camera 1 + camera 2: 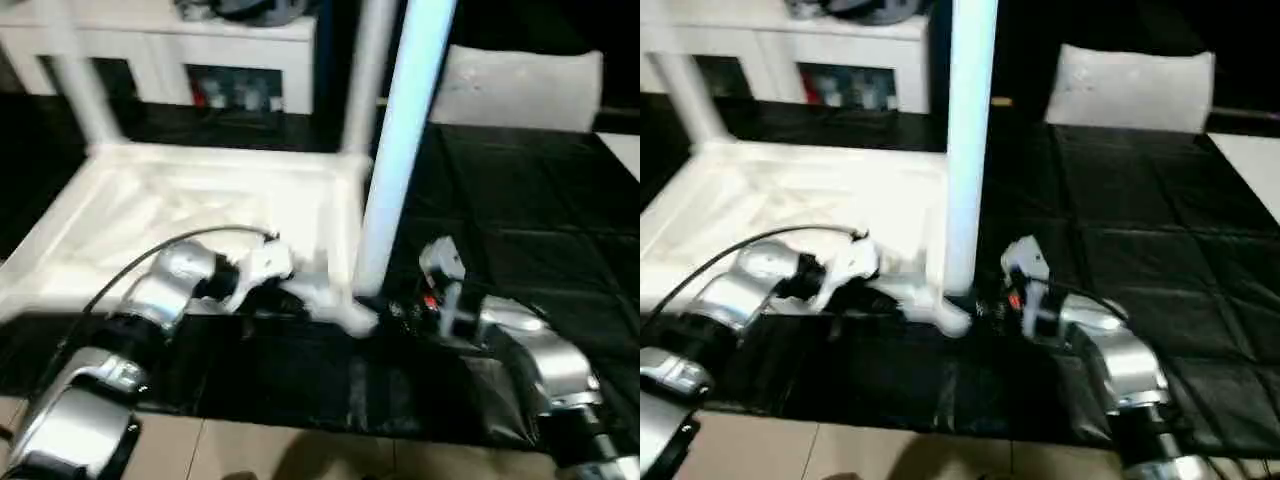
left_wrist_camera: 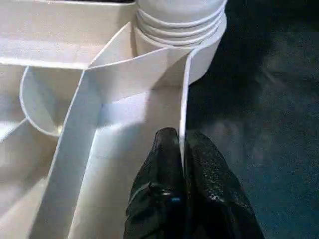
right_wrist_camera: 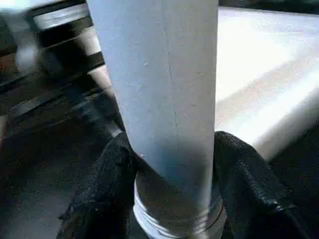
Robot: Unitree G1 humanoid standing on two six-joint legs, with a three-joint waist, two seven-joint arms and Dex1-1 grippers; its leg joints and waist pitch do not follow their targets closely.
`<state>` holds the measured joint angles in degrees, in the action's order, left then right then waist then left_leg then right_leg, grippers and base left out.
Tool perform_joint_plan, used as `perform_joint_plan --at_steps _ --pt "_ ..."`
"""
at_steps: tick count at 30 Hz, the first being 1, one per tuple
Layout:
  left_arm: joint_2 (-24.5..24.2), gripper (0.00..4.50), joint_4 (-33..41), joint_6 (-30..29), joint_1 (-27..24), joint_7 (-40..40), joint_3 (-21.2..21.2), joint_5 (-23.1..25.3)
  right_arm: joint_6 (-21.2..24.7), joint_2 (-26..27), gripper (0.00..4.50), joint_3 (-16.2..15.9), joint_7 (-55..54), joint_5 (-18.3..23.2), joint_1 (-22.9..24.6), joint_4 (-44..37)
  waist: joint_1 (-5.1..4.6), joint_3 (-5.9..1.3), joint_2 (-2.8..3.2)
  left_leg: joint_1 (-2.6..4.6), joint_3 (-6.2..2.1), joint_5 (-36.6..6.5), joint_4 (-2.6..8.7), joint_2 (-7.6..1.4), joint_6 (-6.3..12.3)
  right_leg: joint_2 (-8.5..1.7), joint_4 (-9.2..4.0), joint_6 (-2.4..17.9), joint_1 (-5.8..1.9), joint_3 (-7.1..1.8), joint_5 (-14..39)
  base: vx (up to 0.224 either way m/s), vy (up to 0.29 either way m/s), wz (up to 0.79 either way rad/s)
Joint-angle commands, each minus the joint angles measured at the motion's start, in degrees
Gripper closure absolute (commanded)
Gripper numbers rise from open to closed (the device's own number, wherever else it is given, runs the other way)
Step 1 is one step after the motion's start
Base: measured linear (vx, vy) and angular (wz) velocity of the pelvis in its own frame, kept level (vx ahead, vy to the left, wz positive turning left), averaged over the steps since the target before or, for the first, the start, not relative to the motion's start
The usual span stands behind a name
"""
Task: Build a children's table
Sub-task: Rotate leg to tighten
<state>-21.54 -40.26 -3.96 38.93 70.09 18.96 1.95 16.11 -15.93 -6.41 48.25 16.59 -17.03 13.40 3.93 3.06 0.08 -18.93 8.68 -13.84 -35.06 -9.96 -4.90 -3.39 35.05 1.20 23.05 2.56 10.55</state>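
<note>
The leg (image 1: 400,150) stands upright in its corner socket (image 2: 192,55), right gripper (image 3: 172,189) clamped round its base, left gripper (image 2: 182,149) pinching the tabletop's rim (image 2: 185,99) just beside it.

I see the table (image 1: 190,215) lying upside down on the black cover, all white plastic, its ribbed underside facing up. Three legs stand upright in round corner sockets: two at the far corners (image 1: 75,85) and (image 1: 365,75), and a near one (image 1: 400,150) at the corner closest to my right side. In the left wrist view, that near socket (image 2: 179,45) shows ringed ridges where ribs meet the thin rim (image 2: 183,114).
</note>
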Motion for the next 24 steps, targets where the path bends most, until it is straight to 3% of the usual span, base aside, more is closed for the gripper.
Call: perform_joint_plan --at_steps 1,3,4,10,12,14,16,20,22,24 --pt "3.5 4.50 0.4 -3.6 1.6 -8.2 -1.5 -0.5 2.5 5.1 2.53 -4.5 -4.0 -0.9 -1.0 1.4 0.31 -3.08 0.06 -0.91 -0.65 -7.2 5.29 -2.54 -0.53 -5.01 -4.63 10.6 -3.25 -2.76 18.2 0.000 0.000 0.00" --pt "5.1 4.50 0.8 -5.7 1.7 -11.3 -1.8 0.1 3.2 8.5 2.54 -3.7 -10.0 -2.1 -2.3 3.4 -0.22 -3.08 -0.03 -0.81 -0.45 -6.7 5.16 -2.30 -0.09 -4.81 -4.81 10.9 -3.17 -2.82 17.6 0.000 0.000 0.00" --pt "5.7 4.50 1.0 -6.4 1.6 -12.6 -1.9 0.2 3.4 10.0 2.54 -3.2 -12.7 -2.6 -3.0 4.5 -0.54 -3.07 0.27 -1.05 -0.51 -6.6 5.25 -2.22 -0.12 -4.77 -4.79 11.1 -3.28 -2.80 17.2 0.000 0.000 0.00" --pt "10.2 4.50 3.2 -11.4 0.8 -20.9 -3.2 1.5 4.8 17.9 2.54 0.6 -27.4 -4.9 -6.8 10.8 -1.10 -3.13 0.70 -0.90 -0.52 -6.5 5.44 -2.27 -0.27 -4.54 -4.83 11.2 -3.32 -2.78 15.4 0.000 0.000 0.00" --pt "11.6 4.50 4.3 -12.2 0.2 -23.0 -2.8 2.4 4.0 19.3 2.54 1.2 -29.1 -5.2 -7.1 11.2 -1.22 -3.10 0.51 -0.86 -0.49 -6.9 5.49 -2.29 -0.18 -4.43 -4.76 11.6 -3.29 -2.76 13.9 0.000 0.000 0.00" --pt "12.0 4.50 5.1 -12.5 -0.2 -23.5 -2.4 2.7 2.9 19.6 1.98 1.6 -28.8 -5.1 -6.6 10.3 -1.09 -3.05 0.68 -0.76 -0.44 -7.6 5.48 -2.34 0.26 -4.51 -4.83 11.9 -3.25 -2.80 13.9 0.000 0.000 0.00" --pt "11.4 4.50 5.7 -12.0 -0.6 -22.9 -1.9 3.1 1.2 19.2 1.81 2.2 -27.9 -5.0 -5.5 8.4 -0.97 -3.04 0.86 -0.79 -0.48 -8.2 5.56 -2.40 0.47 -4.61 -4.92 11.6 -3.25 -2.86 14.3 0.000 0.000 0.00" --pt "9.1 4.50 6.0 -9.8 -1.2 -20.0 -0.9 3.9 -0.6 16.6 1.56 2.9 -24.3 -3.7 -3.1 4.2 -0.61 -3.15 0.68 -0.83 -0.47 -7.1 5.53 -2.47 1.18 -4.68 -4.77 11.6 -3.42 -2.93 12.5 0.000 0.000 0.00" --pt "7.6 4.50 6.3 -8.4 -1.7 -17.7 -0.5 4.1 -1.0 14.3 1.30 3.0 -21.2 -2.8 -1.7 1.3 -0.38 -3.56 0.70 -1.08 -0.48 -2.7 5.19 -2.50 2.46 -4.55 -3.90 12.9 -3.74 -2.83 4.5 0.000 0.000 0.00" --pt "6.0 4.50 6.5 -5.6 -2.2 -14.6 -0.1 3.8 -1.1 11.7 1.25 2.9 -17.8 -2.4 -0.8 -0.9 -0.49 -3.60 0.68 -1.28 -0.50 -1.0 5.01 -2.46 3.26 -4.60 -3.54 14.1 -3.92 -2.73 0.8 0.000 0.000 0.00"
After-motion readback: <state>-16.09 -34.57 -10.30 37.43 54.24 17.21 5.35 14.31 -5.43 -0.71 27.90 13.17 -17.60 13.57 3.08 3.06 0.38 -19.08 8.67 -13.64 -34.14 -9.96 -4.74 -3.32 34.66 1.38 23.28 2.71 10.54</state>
